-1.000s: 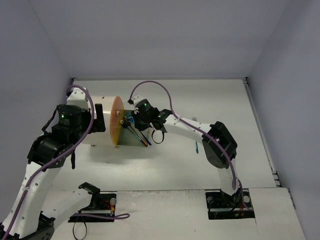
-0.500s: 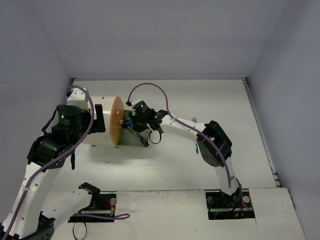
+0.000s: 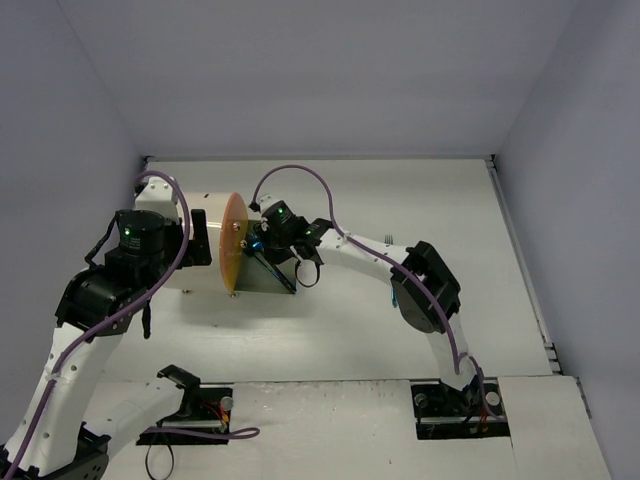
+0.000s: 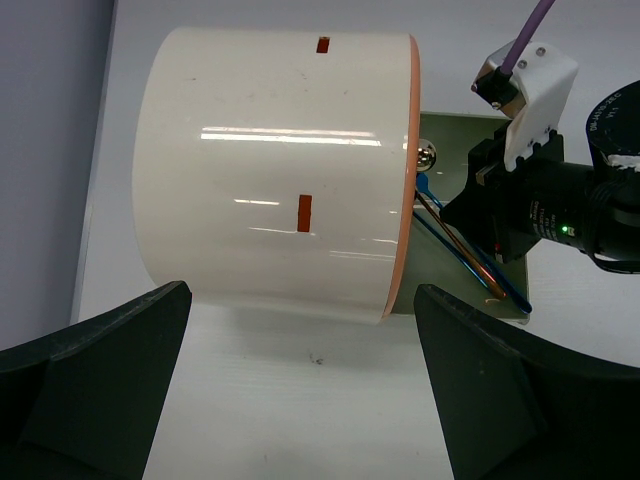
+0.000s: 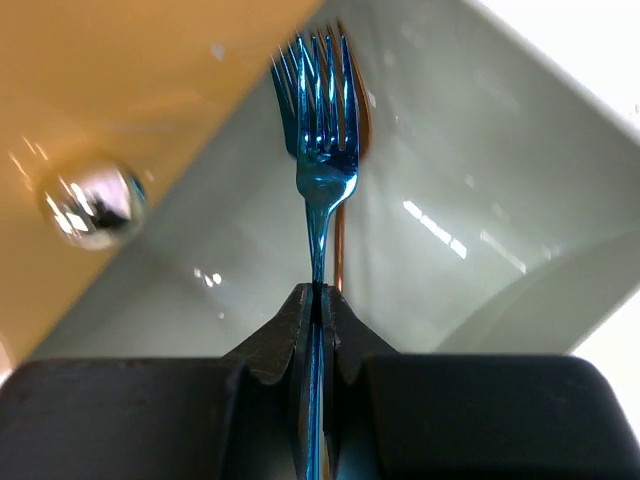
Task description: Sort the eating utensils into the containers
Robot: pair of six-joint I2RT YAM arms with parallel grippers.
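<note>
The cream-white drum cabinet (image 3: 200, 240) lies on its side, and it also shows in the left wrist view (image 4: 275, 170). Its round orange front (image 3: 234, 243) carries a shiny knob (image 5: 90, 200). A pale drawer tray (image 5: 480, 240) is slid out to the right of the front. My right gripper (image 5: 320, 295) is shut on the handle of a metallic blue fork (image 5: 318, 150), tines pointing into the tray by the orange front. A copper utensil (image 5: 340, 250) lies under it. Copper and blue utensils (image 4: 470, 265) lie in the tray. My left gripper (image 4: 300, 400) is open and empty beside the drum.
One blue utensil (image 3: 394, 295) lies on the white table right of the tray, by the right arm's elbow. Grey walls close in the table at the back and sides. The arm bases stand at the near edge.
My right gripper has moved down slightly with the blue fork, still over the tray. The left arm has not moved.
</note>
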